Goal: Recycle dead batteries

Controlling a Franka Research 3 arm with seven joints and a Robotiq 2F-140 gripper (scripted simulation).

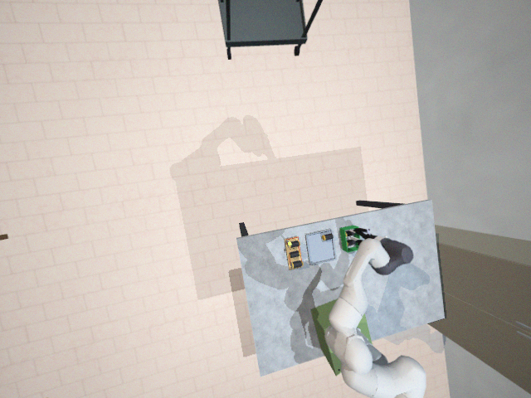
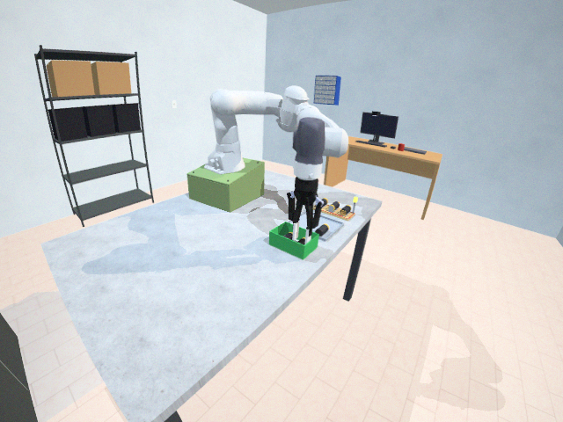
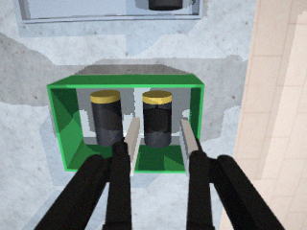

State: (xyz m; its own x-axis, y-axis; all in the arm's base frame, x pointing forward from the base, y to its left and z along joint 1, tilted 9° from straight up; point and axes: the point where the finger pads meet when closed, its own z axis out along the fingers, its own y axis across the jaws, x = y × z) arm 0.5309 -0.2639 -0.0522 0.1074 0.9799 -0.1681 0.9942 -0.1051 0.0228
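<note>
The green recycling box (image 3: 62,126) (image 1: 344,234) (image 2: 288,243) stands upright near the table's edge. Two black batteries with yellow caps lie in it, a left battery (image 3: 106,120) and a right battery (image 3: 157,117). My gripper (image 3: 159,127) (image 2: 302,230) (image 1: 358,238) reaches down into the box. Its fingers are open, one on each side of the right battery with a small gap on both sides. A grey tray (image 1: 319,254) (image 2: 335,225) (image 3: 96,11) beside the box holds one battery (image 1: 328,236) (image 2: 323,229) (image 3: 165,4). Beyond it the holder board (image 1: 294,249) (image 2: 339,210) carries batteries, and its bulb (image 1: 289,244) (image 2: 354,199) glows yellow.
The arm's green pedestal (image 2: 225,184) stands on the table behind the box. The table edge runs close to the box's right side in the wrist view, with floor (image 3: 278,96) beyond it. A shelf rack (image 2: 95,136) and a desk (image 2: 391,158) stand away from the table.
</note>
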